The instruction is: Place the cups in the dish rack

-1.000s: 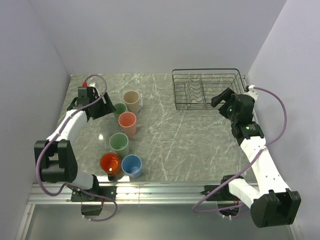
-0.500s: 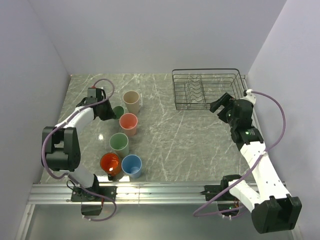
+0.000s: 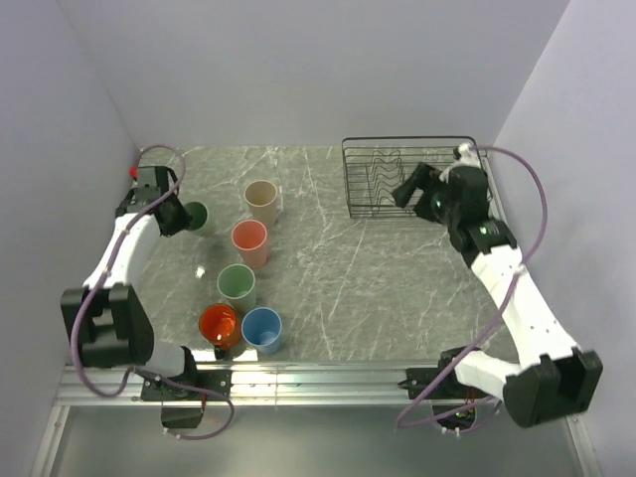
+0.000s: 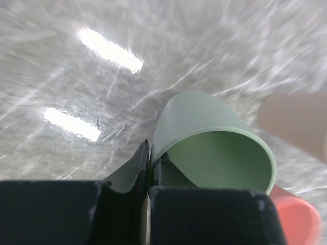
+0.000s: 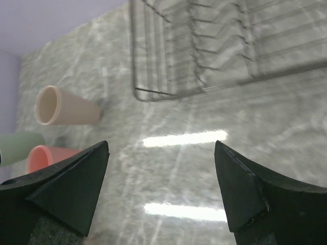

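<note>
With left end effector [image 4: 148,153] clamped on green cup [image 4: 214,138] wall, carry high toward dish rack [image 3: 348,184]. Move right end effector [image 5: 161,148], spread open, aside.

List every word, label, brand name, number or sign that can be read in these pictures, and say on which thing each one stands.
None: no readable text shows in any view.
The pale green cup held in the left gripper is plain.
The beige cup, salmon pink cup, orange mug and light blue cup show no print.
The dish rack is bare wire, with no tag in view.
</note>
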Controlling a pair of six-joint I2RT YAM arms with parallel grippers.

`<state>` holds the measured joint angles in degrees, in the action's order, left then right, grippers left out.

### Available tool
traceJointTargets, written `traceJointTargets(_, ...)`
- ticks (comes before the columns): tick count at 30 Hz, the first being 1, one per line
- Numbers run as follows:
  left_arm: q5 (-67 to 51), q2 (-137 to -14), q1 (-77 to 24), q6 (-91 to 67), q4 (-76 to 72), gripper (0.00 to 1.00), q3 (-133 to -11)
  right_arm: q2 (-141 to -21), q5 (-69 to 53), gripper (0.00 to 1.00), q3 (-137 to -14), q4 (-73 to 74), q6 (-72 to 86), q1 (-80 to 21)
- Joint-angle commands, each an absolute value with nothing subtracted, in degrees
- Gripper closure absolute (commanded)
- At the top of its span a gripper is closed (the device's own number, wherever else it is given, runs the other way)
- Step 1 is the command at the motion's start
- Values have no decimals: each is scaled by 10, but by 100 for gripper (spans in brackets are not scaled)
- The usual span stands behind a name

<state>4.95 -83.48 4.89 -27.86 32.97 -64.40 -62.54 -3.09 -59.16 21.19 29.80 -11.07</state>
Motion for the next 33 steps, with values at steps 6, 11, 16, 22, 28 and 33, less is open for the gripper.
traceJointTargets(6, -10, -717, 53, -388, 334, 99, -716, -822, -77, 0, -921, 399, 380, -169)
traceJointTargets(11, -163, -676, 53, -476, 216, 99, -693, -817, -255, 1, -899, 312, 409, -156)
traceJointTargets(16, -263, -693, 50, -493, 173, 100, -750, -817, -483, 5, -796, 67, 562, -155)
traceJointTargets(22, -401, -731, -18, -641, -62, 100, -701, -839, -546, 6, -766, -185, 750, -186)
traceJointTargets(28, -380, -773, -114, -722, -198, 100, -687, -856, -488, 3, -693, -420, 923, -210)
traceJointTargets(33, -374, -804, -157, -750, -236, 100, -693, -880, -464, 2, -682, -484, 971, -218)
